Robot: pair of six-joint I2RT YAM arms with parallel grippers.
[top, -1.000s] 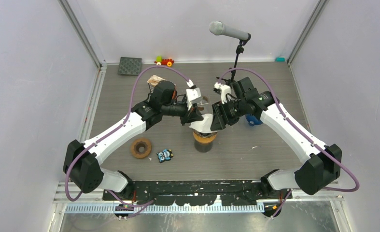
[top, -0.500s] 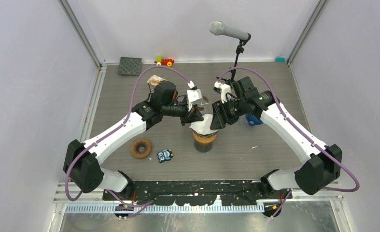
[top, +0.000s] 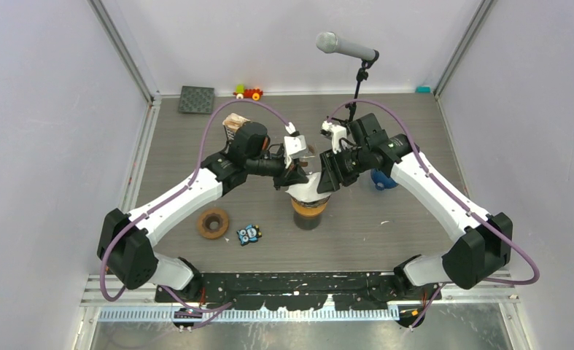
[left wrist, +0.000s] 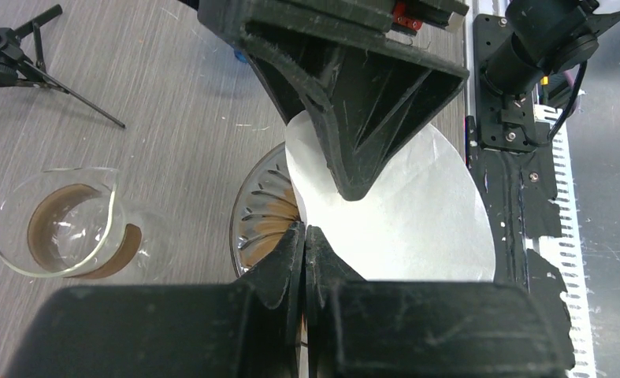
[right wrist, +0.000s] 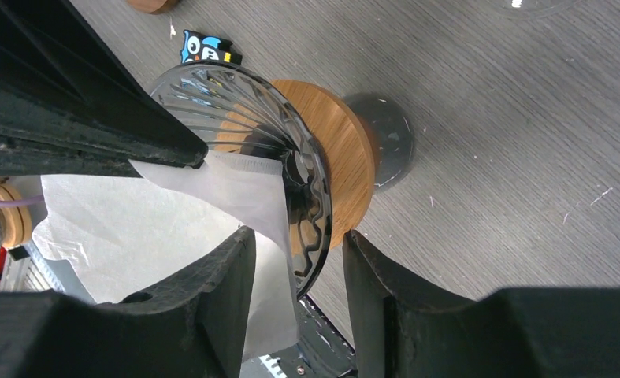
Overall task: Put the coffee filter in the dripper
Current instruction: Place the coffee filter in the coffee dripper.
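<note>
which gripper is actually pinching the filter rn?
The left gripper: it is shut on the edge of the white filter over the dripper. The right gripper is open, straddling the filter's edge.

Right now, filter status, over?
Left end effector shut on white paper coffee filter. Right end effector open at its edge. Filter at ribbed glass dripper mouth, not seated.

Bright, even light; soft shadows; near fingers blurred.
</note>
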